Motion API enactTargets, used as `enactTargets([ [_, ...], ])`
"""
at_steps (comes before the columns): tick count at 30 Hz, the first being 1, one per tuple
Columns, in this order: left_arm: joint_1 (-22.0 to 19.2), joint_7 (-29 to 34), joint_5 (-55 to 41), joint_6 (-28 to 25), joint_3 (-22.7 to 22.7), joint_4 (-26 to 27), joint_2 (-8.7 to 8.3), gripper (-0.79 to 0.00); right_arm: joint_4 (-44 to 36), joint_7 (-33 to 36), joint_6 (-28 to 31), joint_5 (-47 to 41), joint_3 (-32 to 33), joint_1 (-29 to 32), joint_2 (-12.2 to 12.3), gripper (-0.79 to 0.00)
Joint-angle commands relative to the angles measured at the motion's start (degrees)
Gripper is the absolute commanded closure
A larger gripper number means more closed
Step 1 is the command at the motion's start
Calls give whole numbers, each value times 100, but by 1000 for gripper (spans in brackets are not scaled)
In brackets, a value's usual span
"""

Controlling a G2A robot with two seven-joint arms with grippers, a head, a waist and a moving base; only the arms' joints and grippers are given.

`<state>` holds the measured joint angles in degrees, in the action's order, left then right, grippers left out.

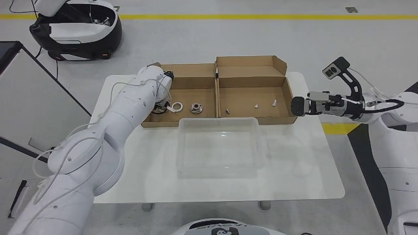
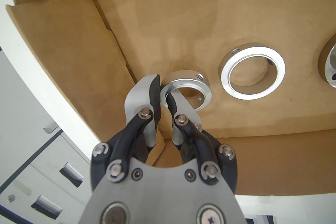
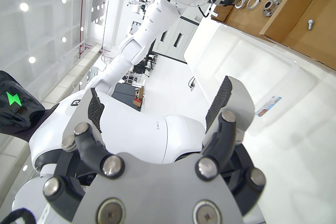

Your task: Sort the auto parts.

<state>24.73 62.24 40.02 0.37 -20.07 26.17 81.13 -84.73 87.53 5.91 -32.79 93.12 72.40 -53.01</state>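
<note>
Left gripper (image 2: 163, 99) nearly closed, pinching wall of metal collar ring (image 2: 195, 83) — one finger inside bore, one outside. Ring sits in left compartment of cardboard box (image 2: 236, 12). Second ring (image 2: 279, 70) just beside it, not touching; flanged hub (image 2: 329, 62) farther along. Right gripper (image 3: 160, 101) spread wide, holding nothing — near box's right end. Small bolt (image 3: 310, 24) in right compartment, near divider. Clear bin (image 1: 222, 120) in front of box.
</note>
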Motion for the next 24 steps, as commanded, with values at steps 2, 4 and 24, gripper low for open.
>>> enactTargets([
  [2, -15, -20, 13, -44, -22, -116, 51, -588, 0, 0, 0, 0, 0, 0, 0, -785],
  [4, -47, -27, 20, -82, -44, -190, 80, -785, 0, 0, 0, 0, 0, 0, 0, -785],
  [24, -519, -339, 215, -678, -407, 195, 70, -785, 0, 0, 0, 0, 0, 0, 0, -785],
])
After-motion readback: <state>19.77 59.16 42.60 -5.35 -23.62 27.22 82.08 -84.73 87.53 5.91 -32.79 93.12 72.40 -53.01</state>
